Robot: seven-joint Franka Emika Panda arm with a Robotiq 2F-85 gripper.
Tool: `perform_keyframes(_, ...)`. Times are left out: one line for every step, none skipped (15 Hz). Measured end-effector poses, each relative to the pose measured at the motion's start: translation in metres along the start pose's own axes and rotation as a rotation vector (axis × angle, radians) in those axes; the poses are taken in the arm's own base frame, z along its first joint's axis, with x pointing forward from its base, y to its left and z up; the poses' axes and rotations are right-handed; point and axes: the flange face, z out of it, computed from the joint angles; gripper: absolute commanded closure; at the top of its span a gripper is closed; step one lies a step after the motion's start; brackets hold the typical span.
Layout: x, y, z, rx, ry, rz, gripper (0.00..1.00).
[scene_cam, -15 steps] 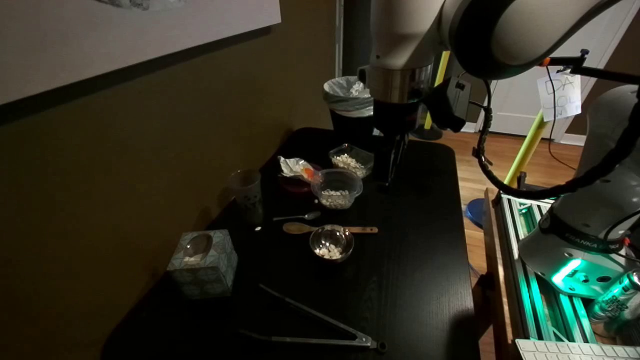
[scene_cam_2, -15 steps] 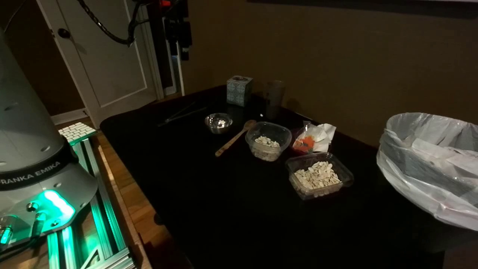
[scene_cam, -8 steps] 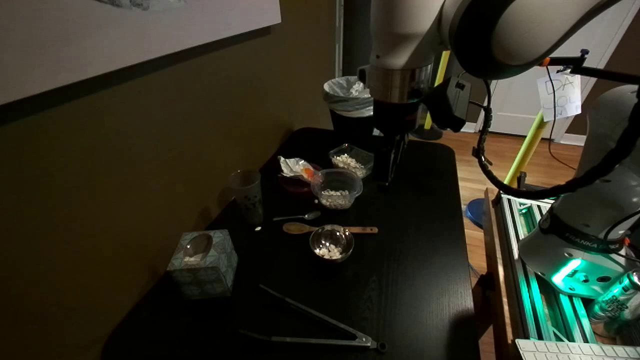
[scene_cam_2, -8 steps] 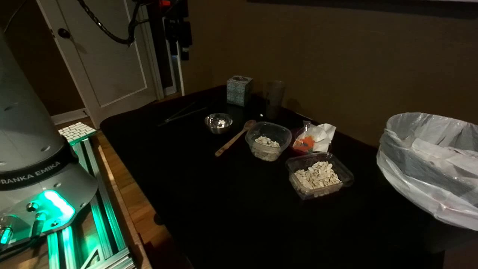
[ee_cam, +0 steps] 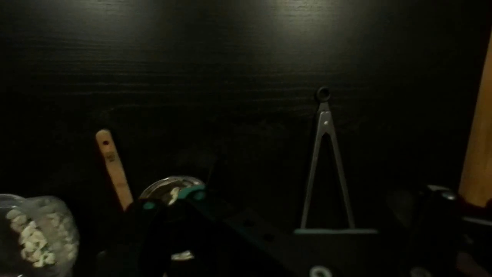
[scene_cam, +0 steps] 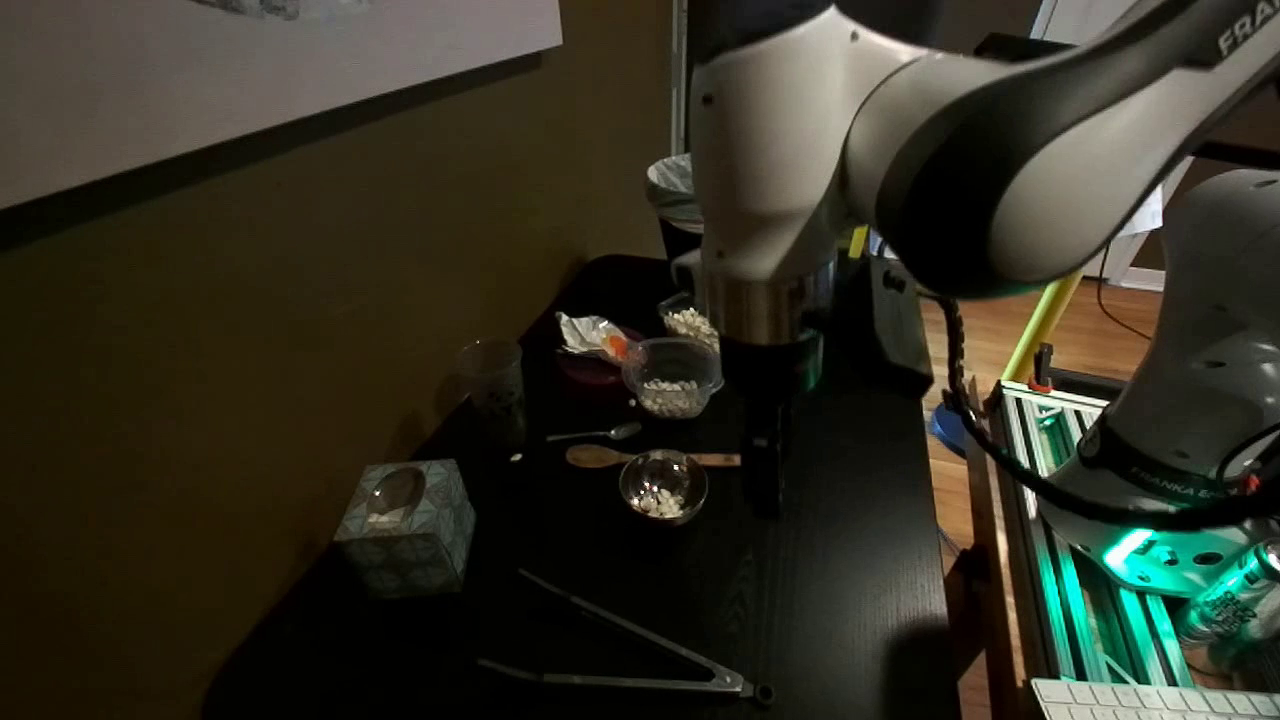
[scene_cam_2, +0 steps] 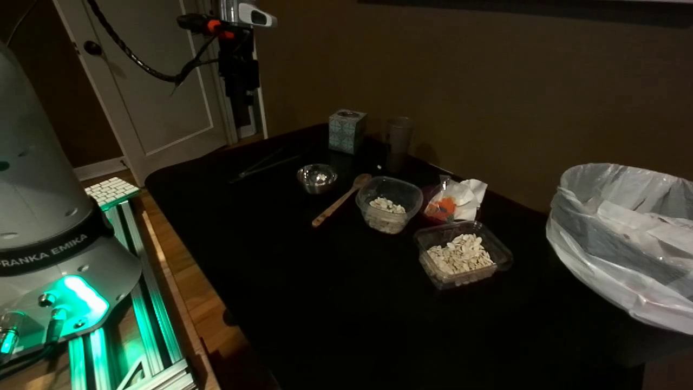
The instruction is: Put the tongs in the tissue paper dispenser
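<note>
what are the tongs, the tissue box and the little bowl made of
Tongs: likely metal, satin grey, riveted at the joint. Tissue box: probably printed cardboard, flat patterned faces. Little bowl: seemingly polished metal, perhaps steel, given its bright reflections.

In an exterior view, the tool [scene_cam: 768, 508] hides the handle end of the wooden spoon [scene_cam: 598, 456]; in the wrist view, it covers the tips of the tongs [ee_cam: 313, 171], and a plastic tub [ee_cam: 54, 206] is cut off at the frame's lower left.
</note>
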Motion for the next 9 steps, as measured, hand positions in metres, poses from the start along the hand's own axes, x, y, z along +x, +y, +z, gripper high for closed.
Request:
perform_keyframes(0.001, -0.016, 0.014, -0.003, -0.032, -0.035, 0.0)
perform_keyframes(0.001, -0.028, 0.025, -0.004, -0.058, -0.058, 0.0)
perform_keyframes(0.003, -0.035, 0.032, -0.003, -0.073, -0.071, 0.0)
perform_keyframes(0.006, -0.038, 0.035, -0.001, -0.081, -0.075, 0.0)
perform_keyframes(0.008, -0.039, 0.036, 0.002, -0.083, -0.075, 0.0)
perform_keyframes(0.01, -0.038, 0.035, 0.003, -0.082, -0.076, 0.0)
perform_keyframes(0.01, -0.038, 0.034, 0.004, -0.081, -0.075, 0.0)
perform_keyframes(0.011, -0.038, 0.034, 0.006, -0.076, -0.075, 0.0)
perform_keyframes(0.013, -0.04, 0.037, 0.013, -0.065, -0.076, 0.0)
